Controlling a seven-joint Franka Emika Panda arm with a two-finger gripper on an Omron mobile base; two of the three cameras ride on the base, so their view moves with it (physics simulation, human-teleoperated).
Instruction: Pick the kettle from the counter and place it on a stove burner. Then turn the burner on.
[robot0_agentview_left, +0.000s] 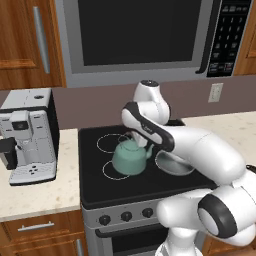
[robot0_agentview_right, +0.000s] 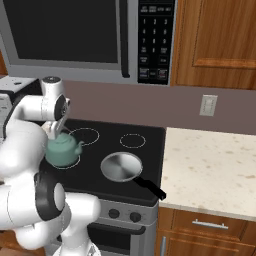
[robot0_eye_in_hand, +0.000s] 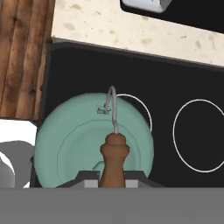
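Wooden cabinets (robot0_agentview_right: 215, 40), mauve backsplash (robot0_agentview_right: 175, 107), wall outlet (robot0_agentview_right: 208, 105).

My arm (robot0_agentview_left: 200, 150) fills the lower right of the frame: glossy white rounded shells, dark bands at each joint, a black-capped white knuckle at centre top.

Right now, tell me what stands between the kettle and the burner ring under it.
Nothing visible. The kettle hangs over the front-left burner ring from the shut end effector. The silver pan lies to its right, apart from that ring.
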